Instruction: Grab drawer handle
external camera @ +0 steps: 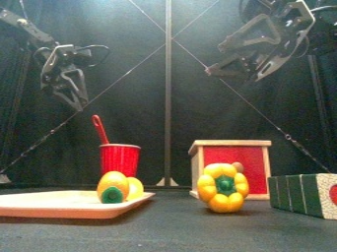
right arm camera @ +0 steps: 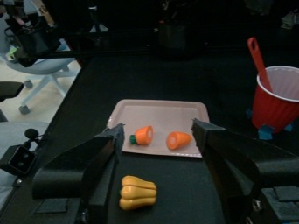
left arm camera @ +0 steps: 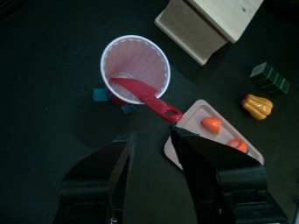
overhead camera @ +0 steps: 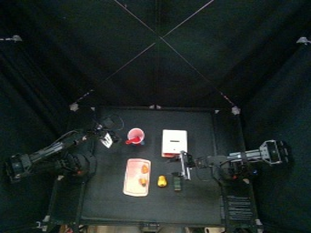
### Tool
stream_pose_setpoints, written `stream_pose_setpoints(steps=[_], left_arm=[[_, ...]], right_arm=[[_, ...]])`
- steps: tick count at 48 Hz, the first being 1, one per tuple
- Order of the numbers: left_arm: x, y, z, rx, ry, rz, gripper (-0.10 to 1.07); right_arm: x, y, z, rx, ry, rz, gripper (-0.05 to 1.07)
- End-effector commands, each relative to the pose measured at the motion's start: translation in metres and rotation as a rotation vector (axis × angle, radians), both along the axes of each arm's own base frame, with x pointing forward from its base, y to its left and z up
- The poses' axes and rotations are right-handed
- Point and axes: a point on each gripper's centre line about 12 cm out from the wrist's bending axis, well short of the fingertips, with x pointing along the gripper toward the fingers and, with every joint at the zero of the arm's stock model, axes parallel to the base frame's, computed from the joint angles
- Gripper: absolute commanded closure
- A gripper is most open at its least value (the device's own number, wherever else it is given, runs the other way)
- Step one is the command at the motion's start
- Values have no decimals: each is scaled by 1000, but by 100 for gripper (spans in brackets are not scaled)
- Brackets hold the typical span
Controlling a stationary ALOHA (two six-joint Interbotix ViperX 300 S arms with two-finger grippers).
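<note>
Drawer handle [overhead camera: 177, 154]: knob on the wooden box's [overhead camera: 176, 139] red front, mid-worktop. Both hands spread wide, empty, raised; right hand [external camera: 258, 44] nearest. Risk: descending off-line, nudging yellow pepper [external camera: 224, 188] beside it.

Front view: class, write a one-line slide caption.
Both end effectors hang open above red cup, yellow pepper and wooden drawer box.

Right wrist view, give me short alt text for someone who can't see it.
The right tool, jaws wide open and empty, hangs above a pink tray holding two orange pieces. A yellow toy pepper lies on the black table nearer the camera, and a red cup with a red toy knife stands beyond.
</note>
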Motion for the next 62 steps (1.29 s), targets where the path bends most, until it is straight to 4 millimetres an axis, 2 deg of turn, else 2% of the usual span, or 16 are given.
stream_pose_setpoints(steps=[1,10,20,27,43,52,62], left_arm=[[2,1,6,18,-25,-1,21],[-3,-10,2,57,-86,-16,21],[-8,-35,5,104,-283,-45,21],[-4,-53,-9,99,-411,-72,21],[3,-100,-19,209,-626,-272,21],[10,-127,-29,214,-639,-404,21],[23,-146,-32,247,-621,-514,21]], right_arm=[[1,1,8,15,-29,-1,8],[1,-1,9,59,-29,-28,8],[3,-3,10,94,-31,-52,8],[9,-4,8,84,-21,-52,8],[41,-1,-7,33,40,-23,8],[62,-2,-8,14,54,-18,8],[83,-8,-8,21,92,-48,8]])
